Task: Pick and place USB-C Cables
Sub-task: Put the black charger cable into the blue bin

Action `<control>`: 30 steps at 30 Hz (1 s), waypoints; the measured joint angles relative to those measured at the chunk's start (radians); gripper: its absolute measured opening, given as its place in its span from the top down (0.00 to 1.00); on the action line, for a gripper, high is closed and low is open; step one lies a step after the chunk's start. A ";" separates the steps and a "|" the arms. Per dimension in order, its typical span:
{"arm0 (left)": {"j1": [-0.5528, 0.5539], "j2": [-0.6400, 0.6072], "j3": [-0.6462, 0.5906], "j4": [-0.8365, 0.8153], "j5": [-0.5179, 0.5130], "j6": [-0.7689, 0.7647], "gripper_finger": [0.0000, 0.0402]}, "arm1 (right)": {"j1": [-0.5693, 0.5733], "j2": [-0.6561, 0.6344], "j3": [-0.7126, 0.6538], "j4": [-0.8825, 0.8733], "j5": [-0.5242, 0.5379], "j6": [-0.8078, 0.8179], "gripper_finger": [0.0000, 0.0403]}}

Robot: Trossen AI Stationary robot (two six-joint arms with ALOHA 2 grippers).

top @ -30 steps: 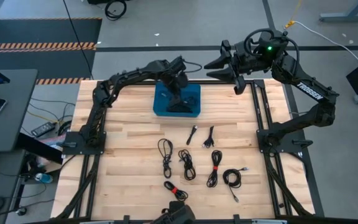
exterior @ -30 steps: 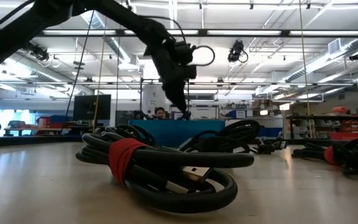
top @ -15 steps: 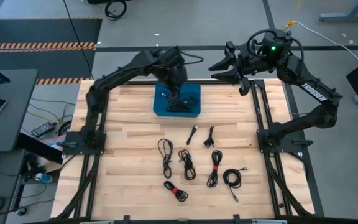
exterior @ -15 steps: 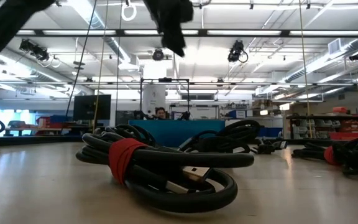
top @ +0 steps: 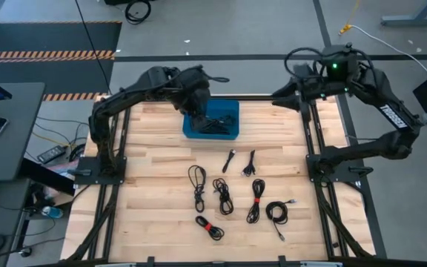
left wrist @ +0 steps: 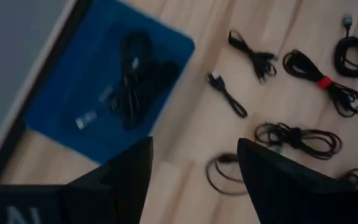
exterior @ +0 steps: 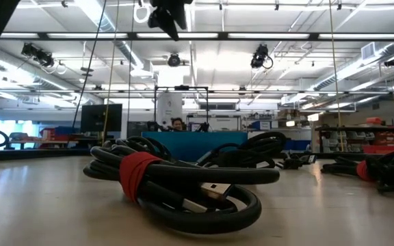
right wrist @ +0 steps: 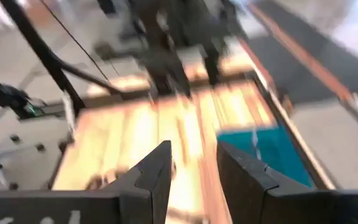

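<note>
A blue bin stands at the table's far middle with black USB-C cables lying inside it. Several more coiled cables lie spread on the wood nearer the front, such as one and one with a red tie; another red-tied coil fills the low view. My left gripper hangs open above the bin's left part, holding nothing. My right gripper is open in the air above the table's far edge, right of the bin.
Dark arm frames run along the table's left side and right side. Bare wood lies left of the loose cables and around the bin. Behind the bin, a person shows in the room beyond the table.
My left gripper has risen from inside the blue bin and drawn back toward the table's far left, now standing high above the bin; cables lie in the bin where it was. My right arm has swung away toward the table's right, its gripper staying above the far edge.
</note>
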 joint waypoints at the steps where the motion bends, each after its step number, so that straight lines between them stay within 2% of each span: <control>1: -0.008 0.000 0.000 -0.019 0.000 -0.026 0.40 | 0.001 -0.004 0.000 -0.054 0.022 0.011 0.67; 7: -0.067 0.010 -0.029 -0.054 -0.018 -0.141 0.40 | 0.035 -0.013 0.000 -0.330 0.107 0.111 0.67; 15: -0.178 0.009 -0.041 0.006 -0.294 -0.181 0.40 | 0.122 0.012 0.000 -0.518 0.219 0.220 0.68; 19: -0.229 0.003 -0.040 0.040 -0.383 -0.181 0.40 | 0.159 0.014 -0.048 -0.518 0.280 0.283 0.68; 22: -0.251 0.003 -0.040 0.037 -0.438 -0.189 0.40 | 0.192 0.014 -0.132 -0.503 0.316 0.341 0.68; 26: -0.257 0.003 -0.040 0.037 -0.477 -0.186 0.40 | 0.242 0.014 -0.302 -0.442 0.337 0.422 0.68; 30: -0.249 0.003 -0.040 0.037 -0.490 -0.153 0.40 | 0.298 0.015 -0.498 -0.301 0.302 0.508 0.68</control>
